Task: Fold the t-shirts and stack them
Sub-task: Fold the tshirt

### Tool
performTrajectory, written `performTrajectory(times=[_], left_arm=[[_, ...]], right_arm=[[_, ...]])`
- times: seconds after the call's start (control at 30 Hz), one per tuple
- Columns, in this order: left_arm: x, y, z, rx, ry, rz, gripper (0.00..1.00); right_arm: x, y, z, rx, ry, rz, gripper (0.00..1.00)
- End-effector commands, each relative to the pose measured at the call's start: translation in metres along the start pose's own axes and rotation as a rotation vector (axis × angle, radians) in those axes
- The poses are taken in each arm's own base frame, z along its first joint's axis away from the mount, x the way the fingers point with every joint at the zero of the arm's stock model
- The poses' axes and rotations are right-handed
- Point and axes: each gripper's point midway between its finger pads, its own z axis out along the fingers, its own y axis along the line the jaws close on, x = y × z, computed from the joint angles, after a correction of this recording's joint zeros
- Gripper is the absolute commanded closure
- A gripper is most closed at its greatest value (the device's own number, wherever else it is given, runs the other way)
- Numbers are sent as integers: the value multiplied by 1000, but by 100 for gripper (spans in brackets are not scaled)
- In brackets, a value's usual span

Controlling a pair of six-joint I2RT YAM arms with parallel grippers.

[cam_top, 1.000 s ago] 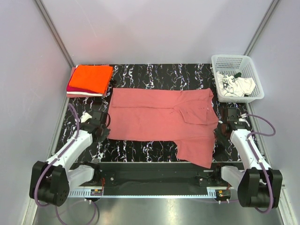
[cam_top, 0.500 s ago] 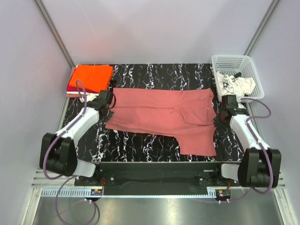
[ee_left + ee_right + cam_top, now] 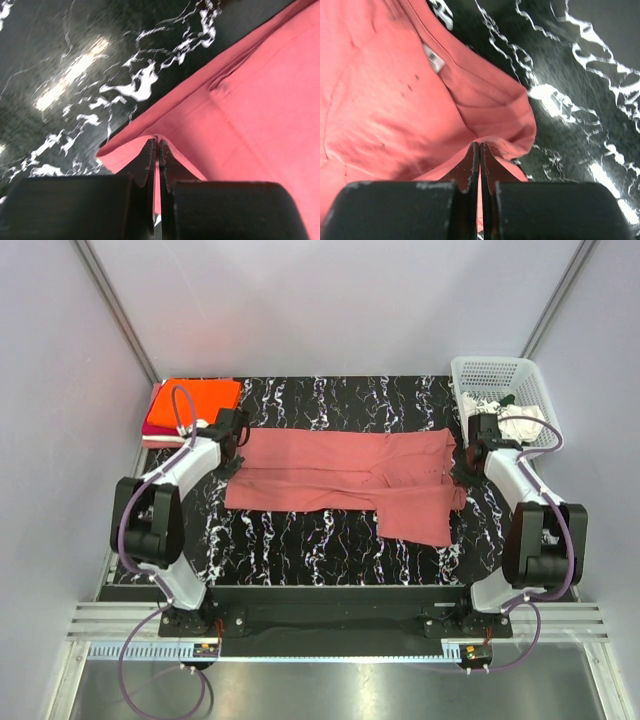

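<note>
**Desk:** What do the two arms have hold of?

**Photographer:** The left gripper (image 3: 157, 142) is pinched tight on a ridge of cloth at one end of the rose-red t-shirt (image 3: 340, 480). The right gripper (image 3: 479, 147) is clamped the same way on the other end, near the neck label (image 3: 436, 60).

**Desk:** Why a grip at each end?

**Photographer:** It looks like a lengthwise fold. Holding both ends likely keeps the cloth taut, so the crease runs straight.

**Desk:** Where does the shirt lie?

**Photographer:** It is stretched across the black marbled table (image 3: 300, 540), doubled along its far side. One sleeve spills toward the near edge on the right.

**Desk:** And the rest?

**Photographer:** The folded stack (image 3: 195, 405), orange on top, sits at the far-left corner, just beside the left gripper. That is presumably where this shirt goes. A white printed t-shirt (image 3: 505, 422) waits crumpled in the white mesh basket (image 3: 500, 368) at far right, not yet folded.
</note>
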Motion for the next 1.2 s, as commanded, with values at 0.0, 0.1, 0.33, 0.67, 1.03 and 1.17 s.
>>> performTrajectory(times=[0.0,0.1,0.33,0.67,1.03,1.17], left_arm=[[-21,-12,8,-11,-54,3,100],[-24,-17,13,-11,-39,0,100],[-33,-34,23,-8,-46,20,100],[-35,-45,39,-33,-43,65,100],[-34,-35,52,-108,-64,74,100],[-36,-36,52,-109,-65,76,100]], right_arm=[[-31,14,-1,-13,-75,-38,100],[-33,15,7,3,-67,-56,100],[-40,21,21,16,-51,-78,100],[-45,28,30,15,-42,-83,100],[-55,19,36,97,-57,-114,100],[-57,24,39,84,-52,-127,100]])
